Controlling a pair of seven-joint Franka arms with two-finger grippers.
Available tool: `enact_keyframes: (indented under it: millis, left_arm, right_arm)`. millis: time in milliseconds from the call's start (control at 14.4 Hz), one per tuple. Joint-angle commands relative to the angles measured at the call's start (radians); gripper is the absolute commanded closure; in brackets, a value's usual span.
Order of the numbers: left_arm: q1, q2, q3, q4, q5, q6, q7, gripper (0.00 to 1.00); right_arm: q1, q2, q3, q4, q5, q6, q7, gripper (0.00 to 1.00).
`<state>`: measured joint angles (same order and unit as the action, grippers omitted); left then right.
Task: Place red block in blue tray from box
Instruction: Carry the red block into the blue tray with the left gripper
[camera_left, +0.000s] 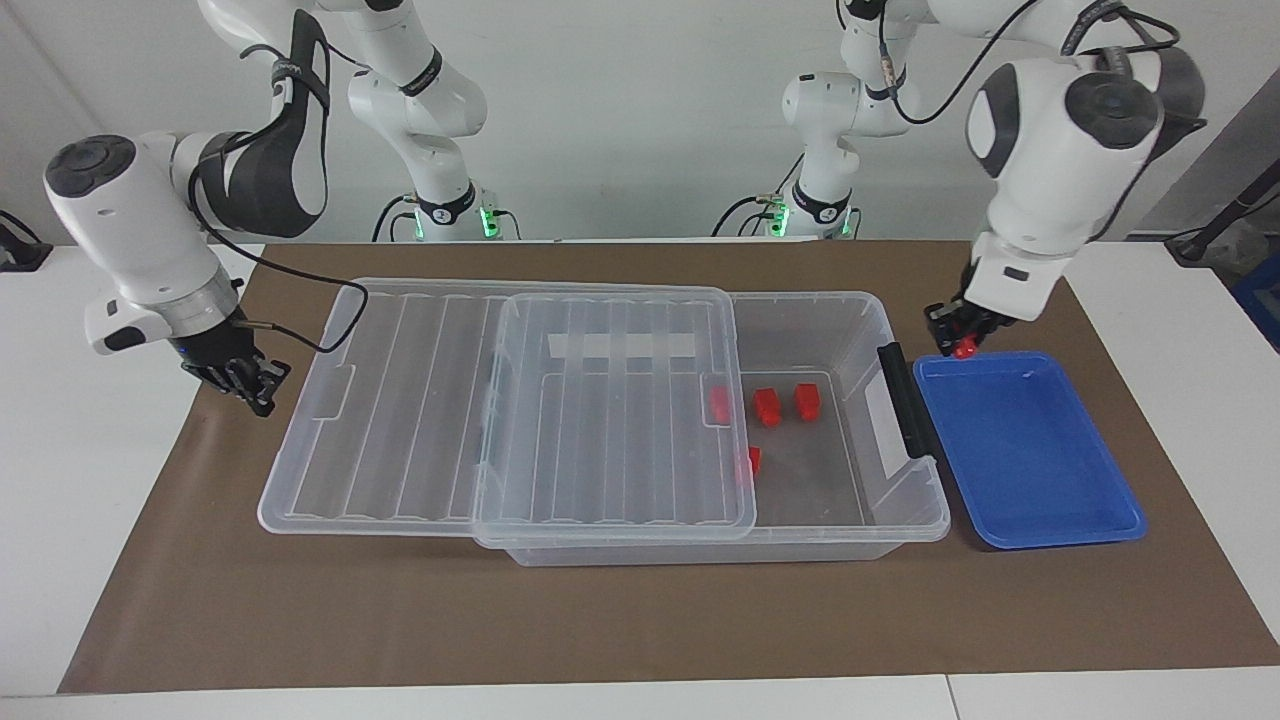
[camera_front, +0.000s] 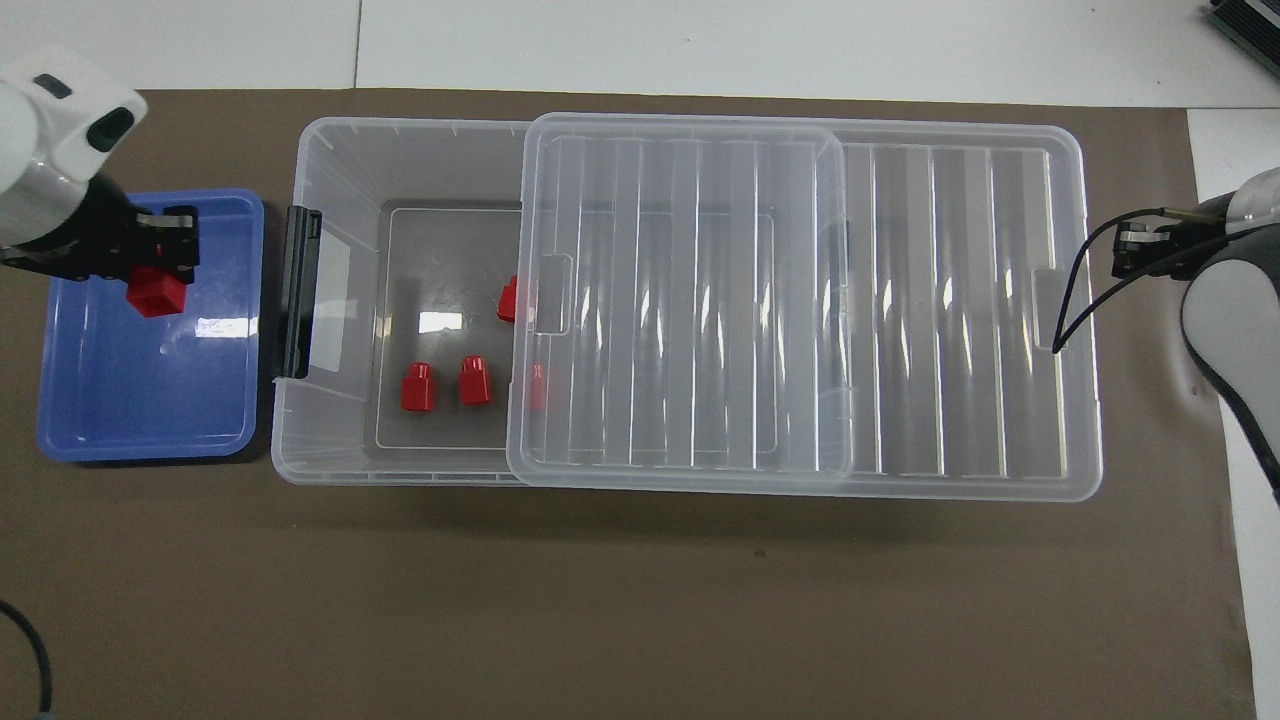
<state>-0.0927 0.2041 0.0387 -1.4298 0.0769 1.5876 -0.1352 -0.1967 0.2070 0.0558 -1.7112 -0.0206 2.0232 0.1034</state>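
Observation:
My left gripper (camera_left: 962, 338) is shut on a red block (camera_left: 965, 347) and holds it in the air over the blue tray (camera_left: 1040, 520); in the overhead view the gripper (camera_front: 160, 262) and the block (camera_front: 155, 292) also show over the tray (camera_front: 140, 400). The clear box (camera_left: 860, 305) stands beside the tray, and its ribbed lid (camera_left: 610, 420) is slid toward the right arm's end. Two red blocks (camera_front: 417, 387) (camera_front: 475, 380) lie in the uncovered part. Two more (camera_front: 508, 298) (camera_front: 537, 385) are partly under the lid. My right gripper (camera_left: 245, 380) waits at the lid's outer end.
A second, larger clear ribbed panel (camera_left: 380, 430) juts out under the lid toward the right arm's end. A dark latch (camera_left: 900, 400) sits on the box wall facing the tray. A brown mat (camera_left: 600, 620) covers the table.

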Motion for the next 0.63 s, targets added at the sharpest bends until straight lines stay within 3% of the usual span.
enact_keyframes:
  millis: [0,278,556]
  left_arm:
    - [0.109,-0.029,-0.01,-0.041,-0.032,0.053,0.198,1.0]
    - [0.157,-0.101,-0.003,-0.292,-0.032,0.378,0.402,1.0]
    - [0.214,-0.071,-0.003,-0.369,-0.032,0.534,0.511,1.0]
  right_arm:
    - [-0.004,0.011,0.012,-0.001,0.016,0.02,-0.034,1.0]
    - [0.002,0.011,0.022,0.001,0.016,0.011,-0.034,1.0]
    - [0.031,0.009,0.024,0.002,0.018,0.002,-0.036,1.0]
